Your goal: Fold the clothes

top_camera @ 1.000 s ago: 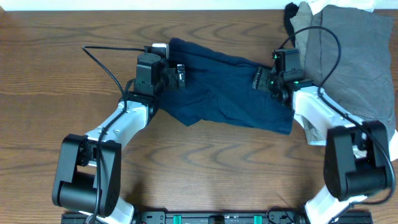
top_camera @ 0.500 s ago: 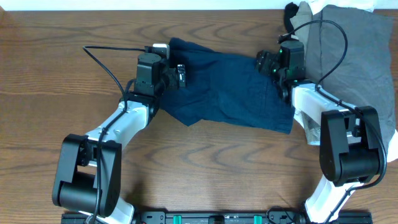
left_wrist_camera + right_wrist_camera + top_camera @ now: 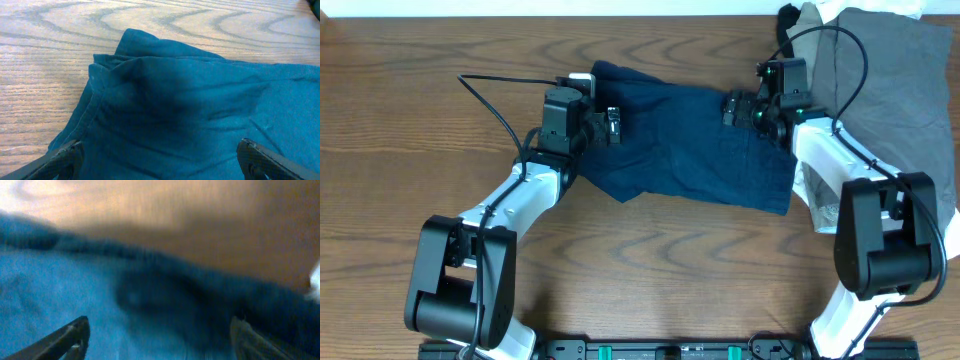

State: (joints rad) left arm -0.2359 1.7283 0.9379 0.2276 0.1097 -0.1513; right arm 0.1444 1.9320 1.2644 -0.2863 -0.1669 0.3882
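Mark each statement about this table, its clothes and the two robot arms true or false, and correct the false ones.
1. The navy garment lies on the wooden table between the two arms. True.
2. The left gripper is shut on the navy garment. False: its fingers stand wide apart above the cloth and hold nothing.
3. A grey garment lies at the far right of the table. True.
4. The navy garment is folded into a neat square. False: it lies spread out and creased, with an uneven outline.
5. The right gripper hangs over the grey garment. False: it is over the navy garment's right end.
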